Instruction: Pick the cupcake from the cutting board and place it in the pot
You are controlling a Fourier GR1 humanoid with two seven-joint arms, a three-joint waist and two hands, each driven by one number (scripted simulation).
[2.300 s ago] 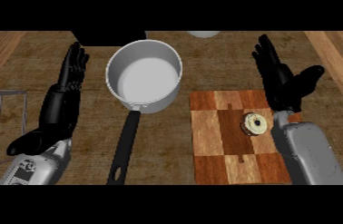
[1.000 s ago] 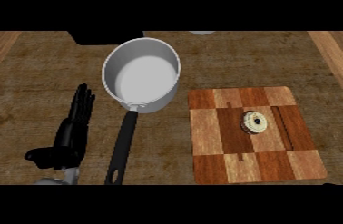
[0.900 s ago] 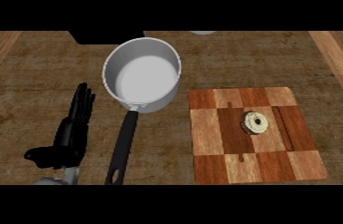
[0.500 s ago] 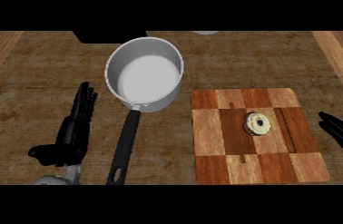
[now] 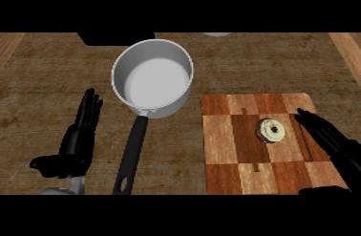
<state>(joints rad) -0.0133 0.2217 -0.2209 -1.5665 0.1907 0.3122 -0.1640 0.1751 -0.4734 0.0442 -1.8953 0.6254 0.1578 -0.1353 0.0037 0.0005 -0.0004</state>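
Pale round cupcake (image 5: 271, 130) on checkered wooden cutting board (image 5: 236, 154), empty straight-fingered right hand (image 5: 328, 137) over board's right edge, grey metal pot (image 5: 153, 80) leftward, left hand (image 5: 76, 140) likewise beside its handle (image 5: 134, 149).

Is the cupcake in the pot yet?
No, the cupcake sits on the cutting board, and the pot holds nothing.
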